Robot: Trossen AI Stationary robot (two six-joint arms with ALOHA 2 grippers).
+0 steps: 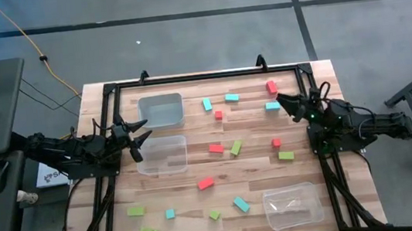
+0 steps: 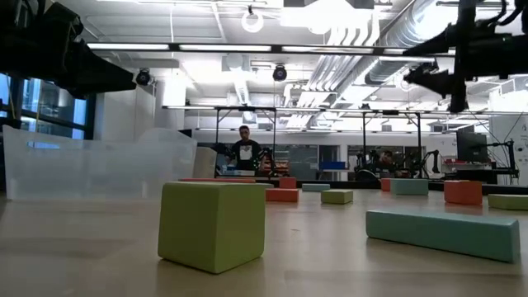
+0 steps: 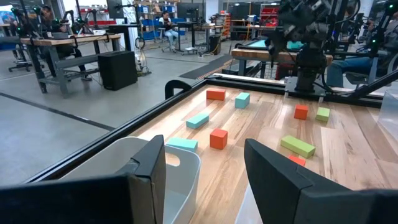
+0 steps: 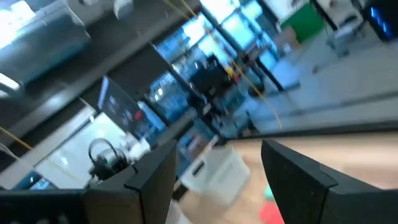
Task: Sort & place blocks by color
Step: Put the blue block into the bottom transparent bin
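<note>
Red, lime green and teal blocks lie scattered flat on the wooden table point(image 1: 200, 202), among them a red one point(image 1: 205, 183), a green one point(image 1: 236, 148) and a teal one point(image 1: 272, 106). My left gripper point(image 1: 140, 135) hovers open and level at the table's left edge, between two clear tubs, with nothing between its fingers point(image 3: 204, 149). My right gripper point(image 1: 286, 102) hovers open at the right edge, just beside the teal block and above it, empty too point(image 4: 219, 149). In the low view a green cube point(image 2: 213, 223) and a teal bar point(image 2: 450, 233) rest near the front.
Two clear tubs stand at the left, one far point(image 1: 160, 110) and one nearer point(image 1: 162, 155); a third point(image 1: 292, 205) sits at the near right. A black frame point(image 1: 201, 75) rims the table. A person point(image 2: 245, 153) stands far off in the room behind.
</note>
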